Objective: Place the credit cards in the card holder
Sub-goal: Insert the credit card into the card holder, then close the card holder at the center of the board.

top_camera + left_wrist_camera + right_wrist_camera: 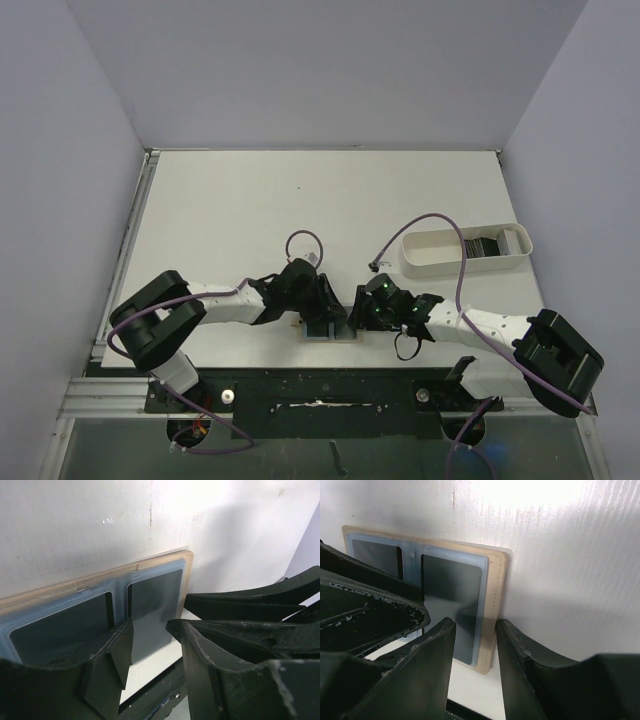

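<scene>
Top view: the card holder (330, 337) lies open under the left gripper (322, 318) and right gripper (368, 315); the credit cards (485, 245) sit in the white tray (430, 262), close together. Left wrist: fingers half apart, holding nothing. Right wrist: fingers narrower, empty, astride the holder's corner; advise one gripper pins the holder flat while the other fetches a card.

A white table (300, 200), brightly lit and faintly scuffed, sits enclosed by plain pale lavender-grey walls (330, 60) on three sides, a metal rail (100, 398) along its near edge.
</scene>
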